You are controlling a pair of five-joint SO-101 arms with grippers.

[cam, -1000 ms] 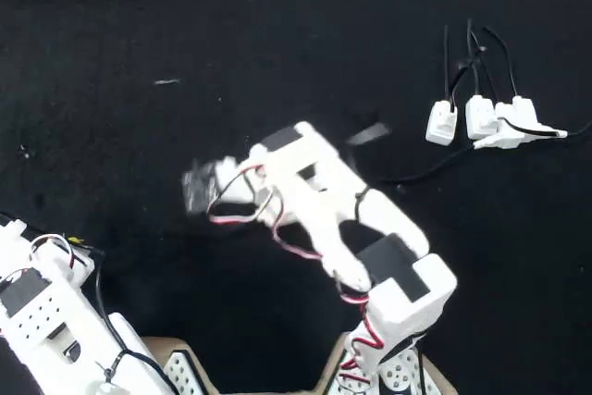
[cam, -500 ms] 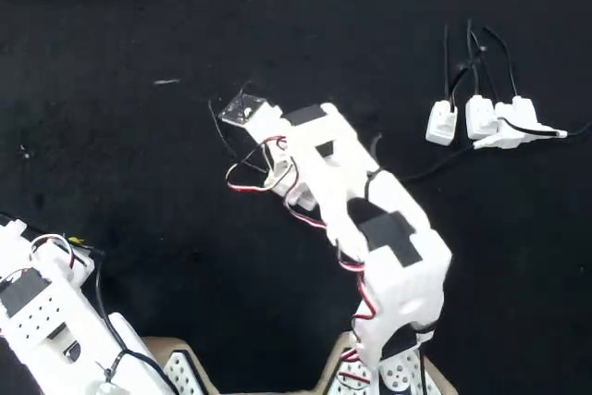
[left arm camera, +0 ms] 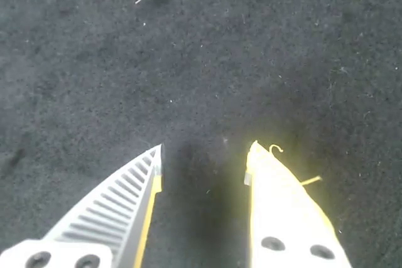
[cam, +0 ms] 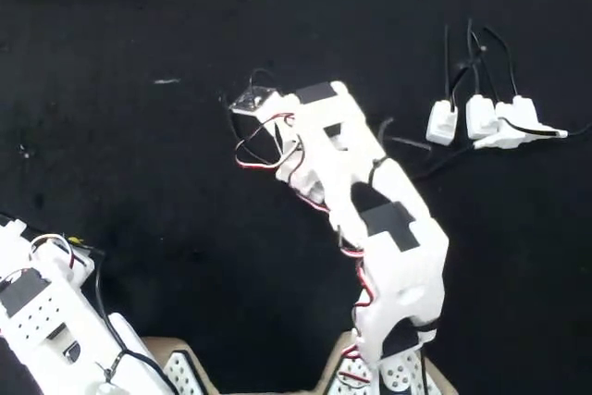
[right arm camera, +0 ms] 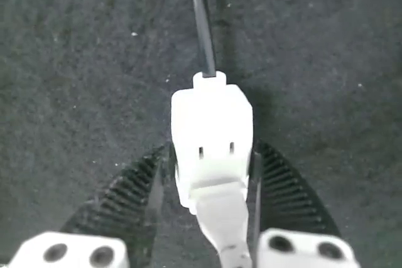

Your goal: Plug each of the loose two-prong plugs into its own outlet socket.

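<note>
While the black mat (cam: 111, 182) is covering the whole table, the R arm (cam: 370, 201) is stretching from the near edge, right of ctr, diagonally toward the mat's middle, w/ red and white wires (cam: 268, 150) looping along its side. The L arm (cam: 42, 316) is sitting at the near-left corner.

A group of white corded units (cam: 481, 117) is lying at the far right of the mat, well apart from both arms. Black leads are running from the group toward the far edge, and one lead is running back toward the R arm.

R gripper (right arm camera: 212, 149): in the R wrist view its ribbed black fingers (right arm camera: 135, 186) are closing on both sides of a white block (right arm camera: 212, 114), not yet clamped on it. The block is showing two small slots on its face. A black cable (right arm camera: 201, 17) is leaving its far end and running away over the mat. A narrower white piece (right arm camera: 220, 218) is extending from the block back toward the wrist, betw. the fingers. Whether this is a plug seated in a socket cannot be told. Pos. of the block: at the R arm's tip, mid-mat, well apart from the far-right group.

L gripper (left arm camera: 205, 149): fingers (left arm camera: 119, 199) are standing apart, w/ bare mat showing betw. the tips.
</note>
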